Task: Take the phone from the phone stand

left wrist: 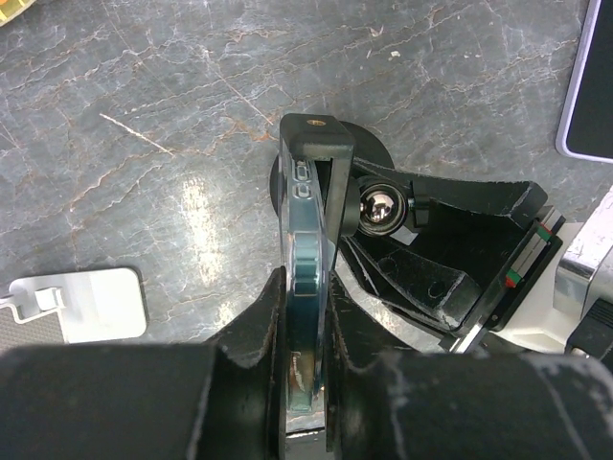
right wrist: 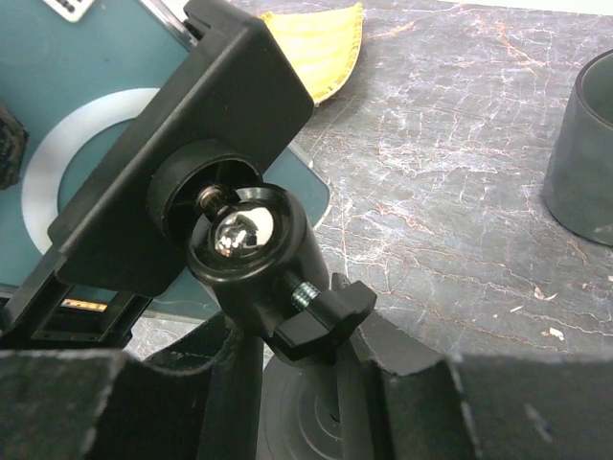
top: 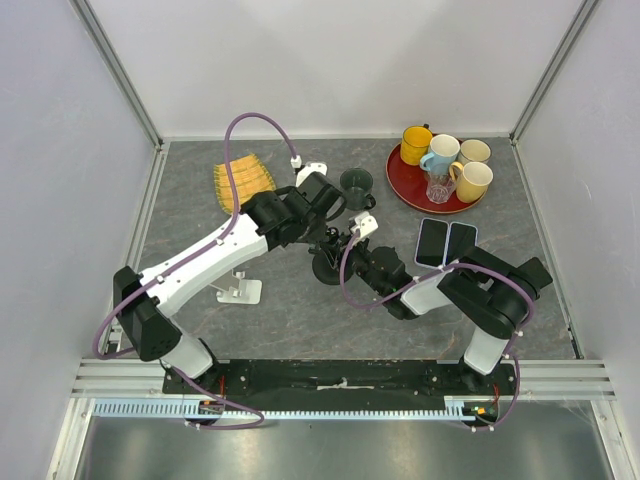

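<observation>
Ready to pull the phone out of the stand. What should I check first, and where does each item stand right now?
1. Left gripper jaws closed on the phone by its two faces: ok.
2. Right gripper bracing the phone stand low down: ok.
3. Phone free of the clamp: not ok, it hooks over the phone's end.
4. Dark cup apart from phone and stand: ok.
5. Left grip firm enough not to slip: cannot tell.

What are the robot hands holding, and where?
Left gripper pinches the phone across its two flat faces, near one end. Right gripper grips the stand low, below its ball joint.
</observation>
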Tool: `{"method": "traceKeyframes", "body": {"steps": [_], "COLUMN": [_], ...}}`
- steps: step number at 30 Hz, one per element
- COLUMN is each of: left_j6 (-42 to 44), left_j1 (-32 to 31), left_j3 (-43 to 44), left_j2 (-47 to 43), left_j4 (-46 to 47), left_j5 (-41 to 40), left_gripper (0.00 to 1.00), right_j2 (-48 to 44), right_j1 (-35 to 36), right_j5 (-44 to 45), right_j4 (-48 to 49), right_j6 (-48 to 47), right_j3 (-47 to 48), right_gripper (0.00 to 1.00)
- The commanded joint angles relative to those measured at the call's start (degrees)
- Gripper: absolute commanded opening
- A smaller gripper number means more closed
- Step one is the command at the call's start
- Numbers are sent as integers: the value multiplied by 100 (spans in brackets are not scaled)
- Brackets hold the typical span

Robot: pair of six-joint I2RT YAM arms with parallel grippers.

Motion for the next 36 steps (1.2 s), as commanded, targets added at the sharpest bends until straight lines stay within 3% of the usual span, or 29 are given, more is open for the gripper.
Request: {"method": "traceKeyframes", "body": {"steps": [1, 19, 29, 36], "left_j6": [-643, -660, -783, -748], "left_j1": [-94, 636, 724, 1216], "left_j3": [32, -609, -856, -1040], "left_j2": [-163, -690, -919, -1313], "left_j4": [-1348, -1278, -1251, -1190], "left_j5": [227, 394, 359, 235], "left_gripper": [2, 2, 2, 2], "right_j2": [371, 327, 327, 318], "right_j1": [-141, -141, -149, -158], "right_j5": [862, 1091, 1241, 1249], "right_j4": [-1569, -1411, -1455, -1455], "right_j6": [1069, 1174, 1192, 1201], "right_j3": [-196, -662, -679, -706], "right_gripper": [0, 0, 0, 0]}}
